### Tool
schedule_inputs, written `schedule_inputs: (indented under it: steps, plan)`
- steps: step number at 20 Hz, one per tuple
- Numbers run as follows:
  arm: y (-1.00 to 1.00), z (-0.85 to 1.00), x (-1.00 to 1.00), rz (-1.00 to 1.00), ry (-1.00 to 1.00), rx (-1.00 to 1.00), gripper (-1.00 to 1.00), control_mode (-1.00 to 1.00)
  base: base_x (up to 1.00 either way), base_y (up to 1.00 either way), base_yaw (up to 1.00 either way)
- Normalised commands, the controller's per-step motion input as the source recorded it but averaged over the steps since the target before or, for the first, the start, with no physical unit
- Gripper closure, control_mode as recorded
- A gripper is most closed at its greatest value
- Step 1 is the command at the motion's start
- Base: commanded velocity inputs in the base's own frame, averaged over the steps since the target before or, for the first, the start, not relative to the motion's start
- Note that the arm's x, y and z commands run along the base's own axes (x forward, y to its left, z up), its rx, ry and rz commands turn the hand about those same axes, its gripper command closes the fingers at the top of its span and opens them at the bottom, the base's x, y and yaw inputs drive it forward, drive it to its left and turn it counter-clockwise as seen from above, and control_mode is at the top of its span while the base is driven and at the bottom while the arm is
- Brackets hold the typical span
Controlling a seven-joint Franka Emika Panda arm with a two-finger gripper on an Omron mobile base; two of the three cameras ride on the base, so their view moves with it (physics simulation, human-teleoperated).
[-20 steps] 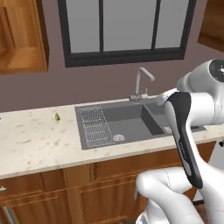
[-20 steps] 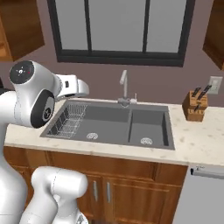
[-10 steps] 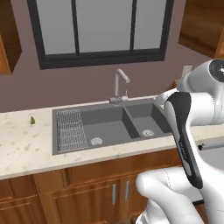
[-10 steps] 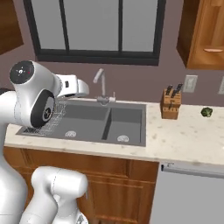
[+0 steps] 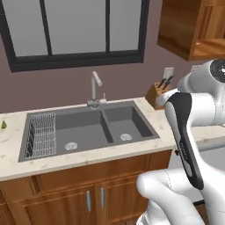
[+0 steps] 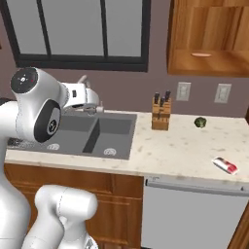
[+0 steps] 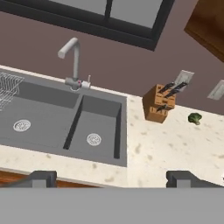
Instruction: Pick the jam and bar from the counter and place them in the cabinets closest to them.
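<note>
Counter (image 6: 170, 151) runs wide and beige, its right stretch open past the sink (image 6: 104, 133). Above it, the cabinets (image 6: 209, 36) stand open-shelved. Knife block (image 6: 161, 114) sits by the wall. Gripper (image 7: 111, 177) hovers spread wide, holding nothing. The bar (image 6: 225, 165) lies near the counter's front edge, far right.

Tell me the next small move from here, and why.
Probably keep driving the base right, toward the bar. It lies on the counter well right of the sink, far from the gripper, which is open and empty above the counter's front edge. The open cabinet hangs above that stretch.
</note>
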Motion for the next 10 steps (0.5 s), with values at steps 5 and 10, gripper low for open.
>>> schedule_inputs:
  steps: [5,10]
  plan:
    - [0.00,0.00,0.00,0.00,0.00,0.00,-1.00,1.00,0.00,-0.62,-0.02]
    - [0.00,0.00,0.00,0.00,0.00,0.00,-1.00,1.00,0.00,-0.63,-0.01]
